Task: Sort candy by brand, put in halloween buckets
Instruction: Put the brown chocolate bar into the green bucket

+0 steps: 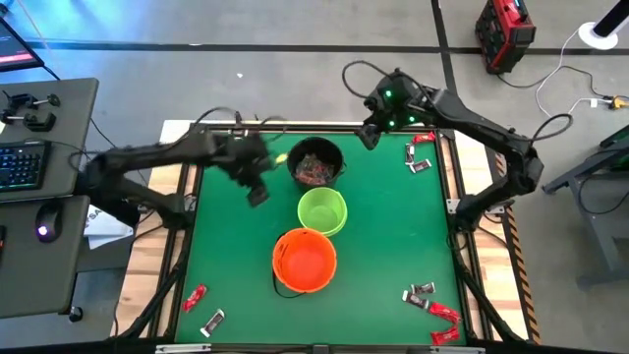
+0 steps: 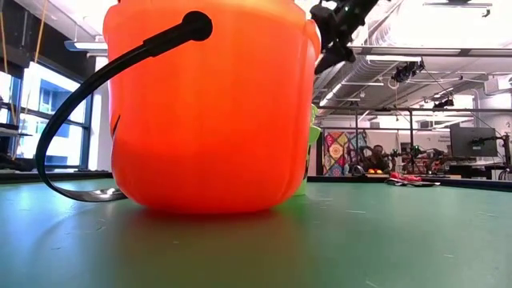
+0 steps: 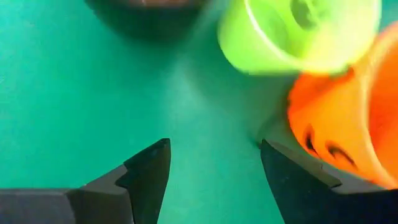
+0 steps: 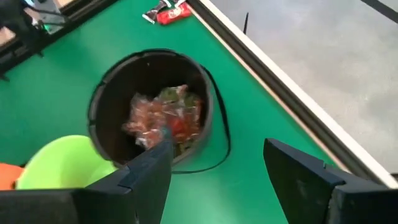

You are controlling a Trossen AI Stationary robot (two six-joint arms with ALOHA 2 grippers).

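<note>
I held my right end effector (image 4: 214, 171) high to the right of the black bucket (image 1: 315, 163) at the bench's (image 1: 393, 246) far edge, fingers apart and empty. My left end effector (image 3: 214, 177) hovered beside the buckets, fingers likewise apart and empty. The black bucket contained crinkled red and silvery-clear candy (image 4: 163, 115); further pieces (image 1: 420, 155) lay scattered near the bench corners.

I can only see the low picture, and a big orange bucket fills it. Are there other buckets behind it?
Observer: Yes. From above, a lime green bucket sits just behind the orange bucket, and a black bucket stands beyond that.
Operator: Anything inside them?
Observer: The black one holds a pile of wrapped candy.
Operator: Where are the arms?
Observer: The left gripper is open, left of the green bucket; the right gripper is open near the black one.
</note>
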